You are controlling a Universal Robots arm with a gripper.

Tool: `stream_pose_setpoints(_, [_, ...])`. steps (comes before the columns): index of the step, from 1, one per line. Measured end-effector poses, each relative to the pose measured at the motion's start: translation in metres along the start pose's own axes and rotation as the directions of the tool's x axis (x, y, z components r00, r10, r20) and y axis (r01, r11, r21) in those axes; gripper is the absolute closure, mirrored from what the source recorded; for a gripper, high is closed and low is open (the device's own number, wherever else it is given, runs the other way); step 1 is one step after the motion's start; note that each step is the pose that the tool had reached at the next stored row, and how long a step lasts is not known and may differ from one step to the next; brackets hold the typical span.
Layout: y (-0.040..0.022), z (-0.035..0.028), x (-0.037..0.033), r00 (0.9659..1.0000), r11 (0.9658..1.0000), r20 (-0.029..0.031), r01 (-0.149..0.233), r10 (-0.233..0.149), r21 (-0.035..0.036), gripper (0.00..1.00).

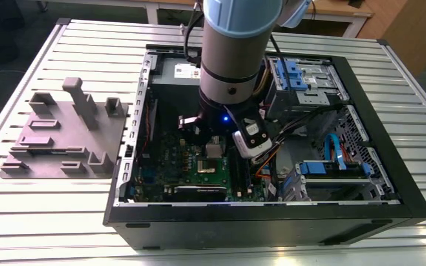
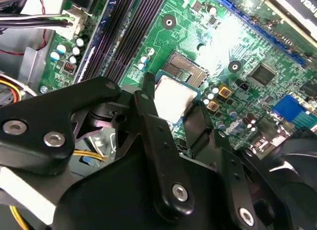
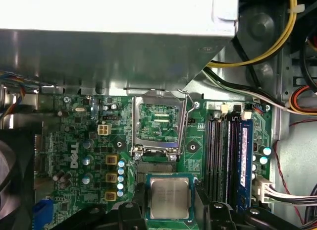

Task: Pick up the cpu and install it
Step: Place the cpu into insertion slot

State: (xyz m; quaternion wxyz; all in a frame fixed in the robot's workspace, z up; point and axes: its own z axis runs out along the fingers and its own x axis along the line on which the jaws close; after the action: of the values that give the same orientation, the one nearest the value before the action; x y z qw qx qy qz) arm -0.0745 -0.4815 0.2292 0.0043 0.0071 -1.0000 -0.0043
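One cpu [image 3: 170, 199], one motherboard [image 3: 79, 126], one open computer case [image 1: 257, 227] (plus one grey holder [image 1: 65, 138] beside it).

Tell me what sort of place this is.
Probably a robotics lab or test workcell: a slatted metal table carries an open computer case and a grey parts fixture, while the gripper holds the cpu over the motherboard.

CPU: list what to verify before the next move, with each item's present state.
1. Grip: the cpu sits between the fingers of the gripper: ok.
2. Socket frame swung open: ok.
3. Socket bare, nothing lying in it: ok.
4. cpu centred over socket: not ok; in the second wrist view it overlaps only one corner.
5. cpu corner marks matched to socket: cannot tell.
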Motion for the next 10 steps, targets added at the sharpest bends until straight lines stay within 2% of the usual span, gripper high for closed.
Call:
stream_pose_setpoints(5, [-0.0006, 0.0083, 0.0029, 1.0000, 1.0000, -0.0029, -0.001, 0.001, 0.0008, 0.53])
stream_pose_setpoints(10, [-0.0044, 0.0171, 0.0030, 1.0000, 1.0000, -0.0072, -0.001, 0.001, 0.0010, 0.53])
